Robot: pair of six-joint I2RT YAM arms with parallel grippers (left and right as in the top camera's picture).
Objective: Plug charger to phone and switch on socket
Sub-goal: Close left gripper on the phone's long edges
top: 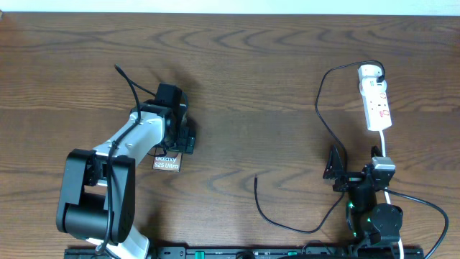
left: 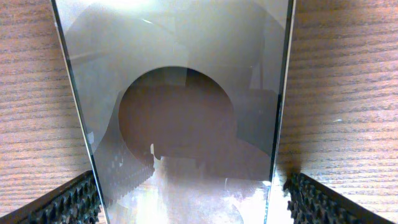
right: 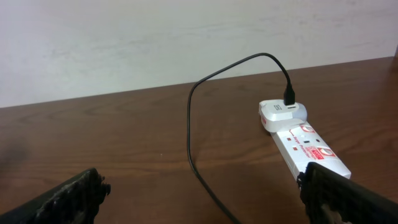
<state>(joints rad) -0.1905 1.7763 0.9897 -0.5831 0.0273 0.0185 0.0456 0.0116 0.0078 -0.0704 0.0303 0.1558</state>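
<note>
Wide bare table in the middle and far left, left gripper and arm over the phone on the left, thin black charger looping across the right side by the right gripper, white socket far right.

The tabletop is dark grained wood. The phone is glossy and mirror-like, the power strip smooth white plastic, the cable matt black.
</note>
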